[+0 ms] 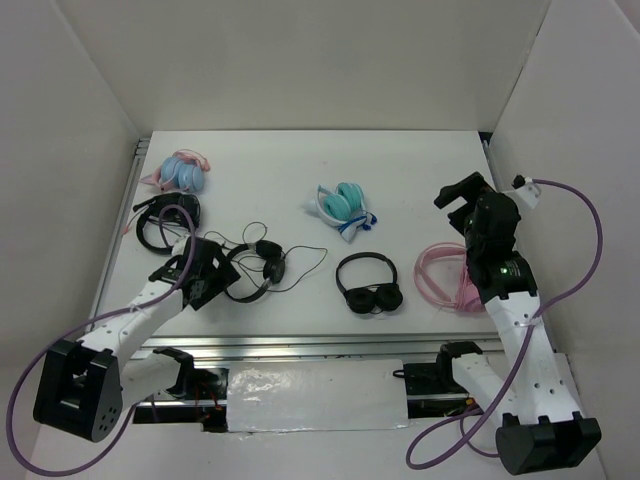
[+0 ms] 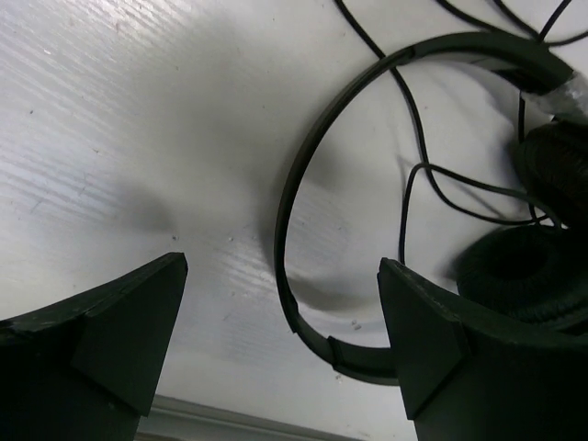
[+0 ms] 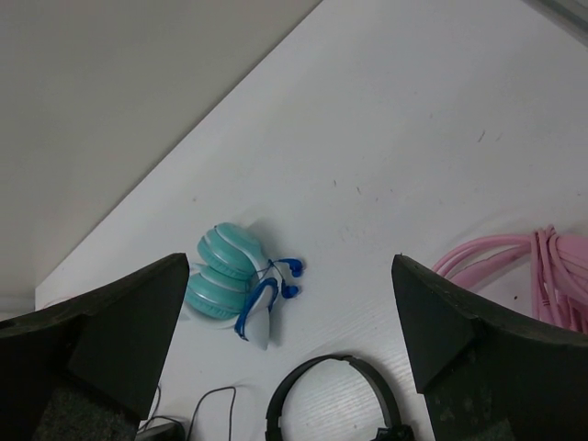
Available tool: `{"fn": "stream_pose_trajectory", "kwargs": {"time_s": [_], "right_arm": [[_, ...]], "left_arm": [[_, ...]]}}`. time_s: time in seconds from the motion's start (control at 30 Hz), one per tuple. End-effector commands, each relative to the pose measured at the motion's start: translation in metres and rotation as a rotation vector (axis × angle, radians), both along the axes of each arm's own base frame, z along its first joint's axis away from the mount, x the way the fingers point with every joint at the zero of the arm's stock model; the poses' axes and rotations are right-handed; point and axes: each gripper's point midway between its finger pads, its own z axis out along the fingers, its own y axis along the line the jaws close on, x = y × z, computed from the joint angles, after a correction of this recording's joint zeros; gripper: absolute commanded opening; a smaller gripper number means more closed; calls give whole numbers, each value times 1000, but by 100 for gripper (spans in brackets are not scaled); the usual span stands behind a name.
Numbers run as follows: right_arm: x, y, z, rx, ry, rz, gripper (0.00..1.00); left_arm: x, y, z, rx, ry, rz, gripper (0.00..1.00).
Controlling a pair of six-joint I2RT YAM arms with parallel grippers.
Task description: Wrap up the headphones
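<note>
The thin-banded on-ear headphones are black throughout: headband, round padded earcups and long trailing cable. The cable-free on-ear pair is likewise black. The folded padded pair is teal and white, with a blue cord. The coiled bundle is pink. The table surface is white, with a faint grain.

On white matte tabletop: folded teal-and-white headphones with blue cord mid-table; black thin-banded on-ear headphones nearer the front; pink headphones with looped pink cord beside those, to the right; folded pink-and-blue headphones far left; black round headset just in front.
</note>
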Motion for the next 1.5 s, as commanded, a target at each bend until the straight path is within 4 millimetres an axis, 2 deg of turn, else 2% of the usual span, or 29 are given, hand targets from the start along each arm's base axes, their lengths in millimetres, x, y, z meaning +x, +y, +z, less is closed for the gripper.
{"fn": "stream_pose_trajectory", "kwargs": {"time_s": [0.0,0.2,0.3,0.37,0.47,0.5,0.57,0.6,0.7,0.73,0.77,0.83,0.93,0.97,1.0,1.03,1.1,1.13,1.2,1.27,1.3,1.33,1.37,1.4,1.47], "right_arm": [[-6,-5,13,13,-57,-26,100],[-10,-6,12,15,-62,-29,100],[-10,-8,7,17,-32,-47,100],[-9,-5,4,15,-20,-31,100],[-6,0,-2,22,-3,-3,100],[-6,3,-3,23,7,16,100],[-3,6,-3,16,15,34,100],[-2,5,-5,18,21,32,100],[0,6,-5,20,24,33,100],[1,10,-6,12,25,61,100],[3,12,-5,8,16,75,100],[4,17,-4,-22,8,120,100],[5,37,2,-90,-36,253,100],[7,50,11,-103,-82,315,100],[7,54,8,-143,-93,350,100],[5,61,13,-162,-123,389,100],[2,81,24,-199,-197,488,100],[2,87,33,-218,-241,521,100],[-2,107,33,-259,-277,633,100],[-8,125,29,-310,-304,748,100],[-9,134,33,-331,-337,792,100],[-10,141,34,-355,-366,832,100],[-16,153,27,-403,-387,927,100],[-19,162,23,-419,-399,981,100],[-22,174,15,-482,-443,1062,100]], "left_arm": [[9,5,-2,5,-54,58,98],[5,2,-22,9,-25,51,92],[5,4,-26,30,-10,65,89],[7,4,-27,36,-22,71,84],[7,7,-33,56,-10,85,68],[7,8,-35,68,-8,85,58],[8,9,-38,82,-5,78,47],[10,8,-38,86,-11,74,37],[13,8,-39,117,-6,57,23],[12,11,-41,147,9,55,16],[18,11,-36,162,1,50,2],[23,15,-31,208,5,42,0],[44,21,0,291,-58,44,0],[59,19,22,312,-110,35,0],[64,18,36,334,-138,31,0],[80,20,69,353,-226,64,0],[91,20,109,372,-322,55,0],[98,19,135,386,-382,33,0],[112,12,185,348,-536,21,0],[120,4,220,354,-636,-50,0],[125,-1,248,342,-697,-69,0],[128,-2,263,376,-718,-112,0],[131,-8,274,374,-737,-144,0],[137,-12,299,377,-780,-160,0],[142,-20,323,395,-828,-223,0]]}}
